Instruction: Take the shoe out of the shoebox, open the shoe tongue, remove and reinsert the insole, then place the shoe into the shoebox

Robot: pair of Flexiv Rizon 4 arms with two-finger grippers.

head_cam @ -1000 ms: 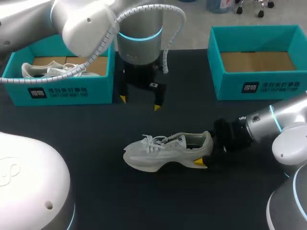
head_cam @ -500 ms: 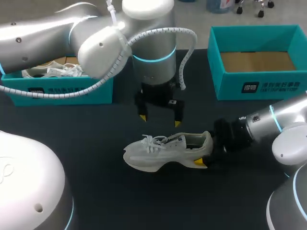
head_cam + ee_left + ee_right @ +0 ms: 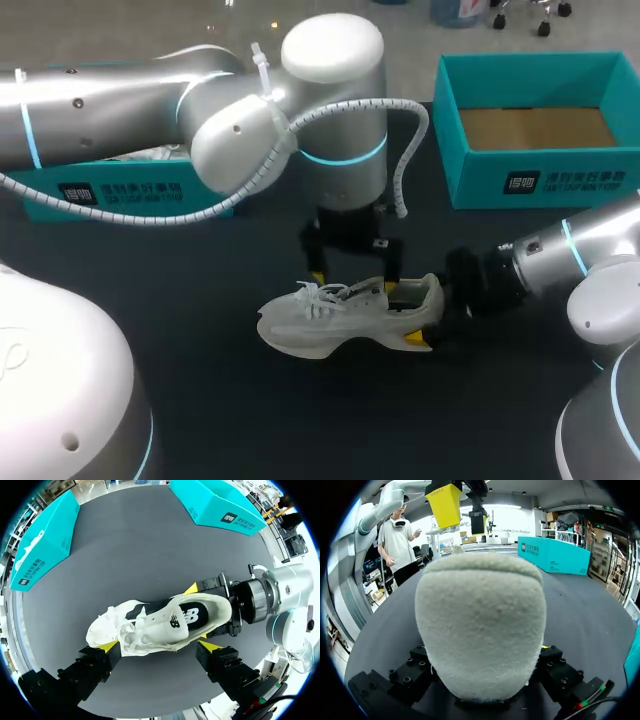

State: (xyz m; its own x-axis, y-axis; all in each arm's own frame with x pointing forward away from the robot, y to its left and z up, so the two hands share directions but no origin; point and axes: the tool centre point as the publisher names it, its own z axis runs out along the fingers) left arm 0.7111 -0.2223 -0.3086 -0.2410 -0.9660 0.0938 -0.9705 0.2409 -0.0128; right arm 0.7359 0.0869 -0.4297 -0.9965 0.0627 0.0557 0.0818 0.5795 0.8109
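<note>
You had the left shoebox (image 3: 120, 192) well off to the left of the left jaws, behind the left arm (image 3: 110, 95), which came across to the middle of the table (image 3: 200, 400). Its jaws stood wide, pointing down over the shoe (image 3: 335, 320), with 1 yellow fingertip (image 3: 107, 646) just beside the laced forefoot and the other by the open collar. You could not tell whether either touched. The pale grey-white shoe sat upright on its sole on the table, with its toe to the left and its heel toward the right jaws. Your right jaws were clamped on the heel from 2 sides, with the right arm (image 3: 560, 255) low over the table. Beyond the right jaws, farther back, sat the right shoebox (image 3: 540, 182), open-topped.
</note>
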